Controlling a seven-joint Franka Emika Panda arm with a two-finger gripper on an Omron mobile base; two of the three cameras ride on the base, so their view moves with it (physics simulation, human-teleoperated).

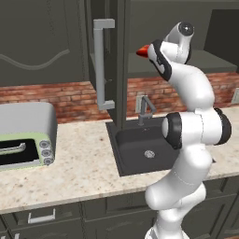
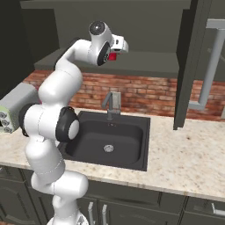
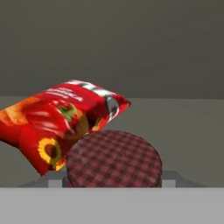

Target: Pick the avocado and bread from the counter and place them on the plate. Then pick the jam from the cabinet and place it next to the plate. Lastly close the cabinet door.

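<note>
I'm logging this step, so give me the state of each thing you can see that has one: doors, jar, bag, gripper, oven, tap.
cabinet door: swung open.
jam: upright on the cabinet shelf, checked lid on, right at the gripper.
red snack bag: lying tilted behind the jam.
gripper: reaching into the cabinet; grip cannot be told.
toaster oven: door shut.
faucet: no water running.

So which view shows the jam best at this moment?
The hand view: the jam sits close and centred, its red checked lid facing the camera, a red snack bag behind it. The right base view shows a small red patch below the hand; the left base view, a red tip.
</note>
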